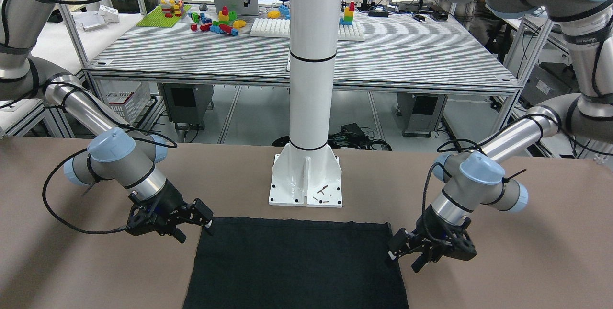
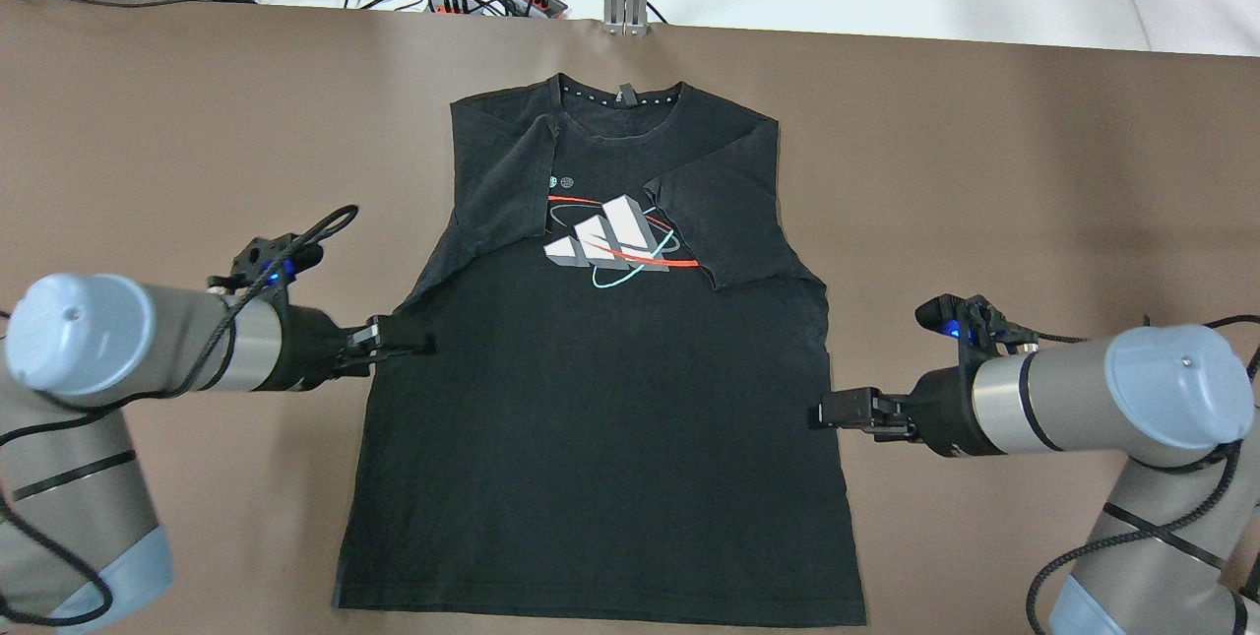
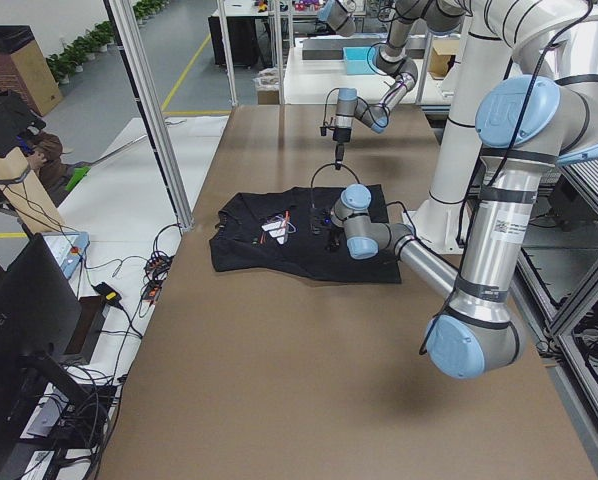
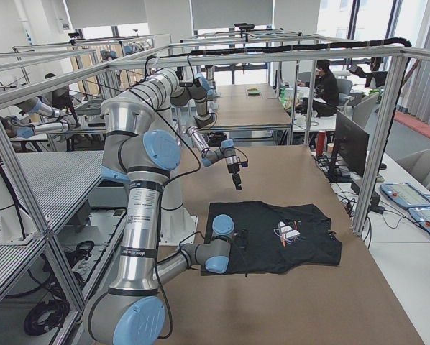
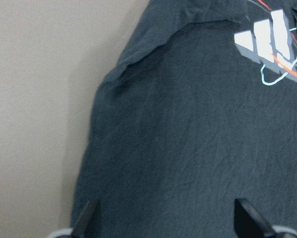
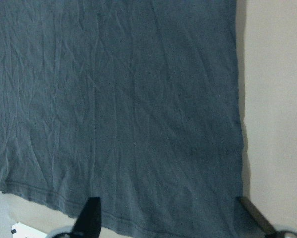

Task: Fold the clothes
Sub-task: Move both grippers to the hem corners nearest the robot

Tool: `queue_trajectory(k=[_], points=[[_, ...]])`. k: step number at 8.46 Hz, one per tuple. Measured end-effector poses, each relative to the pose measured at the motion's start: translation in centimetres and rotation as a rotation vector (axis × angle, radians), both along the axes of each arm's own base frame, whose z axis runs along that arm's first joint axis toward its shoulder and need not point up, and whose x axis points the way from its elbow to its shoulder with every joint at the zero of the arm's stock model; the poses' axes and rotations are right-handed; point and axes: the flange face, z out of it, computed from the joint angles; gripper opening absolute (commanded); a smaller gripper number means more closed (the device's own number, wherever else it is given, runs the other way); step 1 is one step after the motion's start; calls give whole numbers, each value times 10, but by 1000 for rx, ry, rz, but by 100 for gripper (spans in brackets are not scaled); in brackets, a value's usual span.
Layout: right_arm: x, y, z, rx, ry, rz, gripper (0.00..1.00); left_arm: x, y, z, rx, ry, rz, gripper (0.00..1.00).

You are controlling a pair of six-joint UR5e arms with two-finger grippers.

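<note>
The shirt (image 2: pixel 600 438) lies flat at mid-frame in the overhead view, collar toward the top. The left gripper (image 2: pixel 418 344) and right gripper (image 2: pixel 822 413), both spread wide, flank its side edges equally near.

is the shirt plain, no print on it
No, the black shirt carries a white, red and teal logo on its chest.

— Where do the cameras sit?
— One high behind the robot (image 4: pixel 139 215), one facing it across the table (image 1: pixel 72 270), one at each table end, two on its wrists, close.
— What's shared?
— All see the black shirt (image 2: pixel 600 399).
</note>
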Motion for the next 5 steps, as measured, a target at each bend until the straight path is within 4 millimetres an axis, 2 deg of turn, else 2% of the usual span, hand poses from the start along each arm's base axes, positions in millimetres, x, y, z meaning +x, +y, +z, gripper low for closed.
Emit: queue_trajectory(k=[2,4,5], points=[[-8,39,20,-11,-16,-75,94,12,47,32,-4,-16,-14,94],[-25,68,25,-26,-21,-131,94,29,82,39,-2,-30,-19,94],[-33,77,31,-25,-19,-145,94,33,89,39,-1,-30,-21,94]])
